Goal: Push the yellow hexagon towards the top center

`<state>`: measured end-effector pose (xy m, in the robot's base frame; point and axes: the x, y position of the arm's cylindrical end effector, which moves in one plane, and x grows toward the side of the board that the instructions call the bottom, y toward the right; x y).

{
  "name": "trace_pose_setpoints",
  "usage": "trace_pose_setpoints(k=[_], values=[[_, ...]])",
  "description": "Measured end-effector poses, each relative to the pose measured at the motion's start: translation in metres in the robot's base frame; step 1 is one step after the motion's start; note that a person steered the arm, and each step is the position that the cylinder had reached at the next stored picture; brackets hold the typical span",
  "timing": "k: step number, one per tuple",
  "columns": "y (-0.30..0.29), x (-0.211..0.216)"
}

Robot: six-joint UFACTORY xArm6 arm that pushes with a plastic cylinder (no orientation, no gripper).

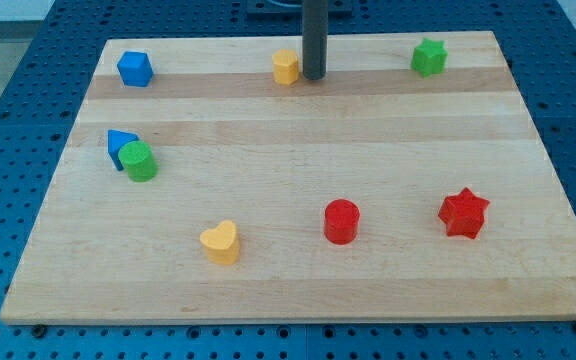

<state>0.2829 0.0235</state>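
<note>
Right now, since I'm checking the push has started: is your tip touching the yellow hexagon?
Cannot tell. In the camera view my tip stands just to the view's right of the yellow hexagon, edges meeting with no gap showing, but one view cannot confirm contact.

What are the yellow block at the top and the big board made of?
The yellow hexagon looks like plastic: one even bright colour, smooth faces with a soft sheen, though painted wood can't be ruled out. The board looks like pale wood, with grain lines and lighter and darker strips running across, in a matt finish. My tip, a dark rod's end, stands just at the hexagon's right.
</note>
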Motion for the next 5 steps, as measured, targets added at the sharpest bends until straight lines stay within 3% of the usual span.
trace_pose_setpoints(k=[1,3,4,5], values=[[-0.005,0.042],[-0.060,0.054],[-0.064,0.012],[-0.064,0.004]])
